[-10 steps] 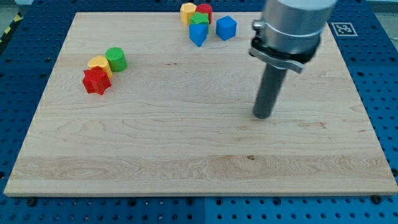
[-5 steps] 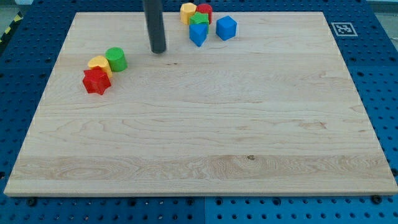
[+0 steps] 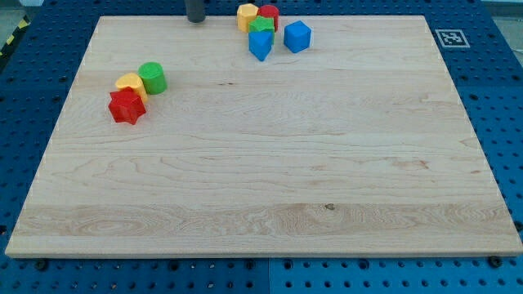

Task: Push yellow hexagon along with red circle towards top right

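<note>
**Tip at the top edge, left of the yellow hexagon**

Wooden board (image 3: 261, 188) filling most of the view, resting on a blue perforated table (image 3: 490, 98), with a small black-and-white marker (image 3: 449, 37) at the top right corner.

Near the view's top, a tight cluster: blue cube (image 3: 297, 36) on the right, blue block (image 3: 260, 45) lower left of it, green block (image 3: 261, 25) wedged just above that, red circle (image 3: 269, 15) behind, yellow hexagon (image 3: 248, 16) touching the red circle on its left.

At the view's left, well apart from that cluster: red star-like block (image 3: 126, 106), yellow block (image 3: 129, 83) and green cylinder (image 3: 152, 77), all touching.

My tip (image 3: 196, 20) at the board's top edge, near the yellow hexagon's left side, not touching. No pincer fitted, only a plain rod holding nothing.
</note>
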Robot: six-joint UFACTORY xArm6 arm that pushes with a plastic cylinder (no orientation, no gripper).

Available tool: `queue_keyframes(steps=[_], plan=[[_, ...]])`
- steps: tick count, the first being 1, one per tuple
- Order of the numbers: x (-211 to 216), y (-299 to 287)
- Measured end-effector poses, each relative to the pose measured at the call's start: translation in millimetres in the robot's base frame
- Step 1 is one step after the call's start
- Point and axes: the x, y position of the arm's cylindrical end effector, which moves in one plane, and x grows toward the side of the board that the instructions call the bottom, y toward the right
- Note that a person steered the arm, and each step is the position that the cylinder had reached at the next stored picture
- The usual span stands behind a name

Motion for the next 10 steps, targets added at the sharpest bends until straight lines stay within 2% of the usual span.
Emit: queue_keyframes(steps=[1, 3, 6, 10], plan=[[0.0, 0.0], [1.0, 42.3], [-0.4, 44.5], [0.0, 83.3]])
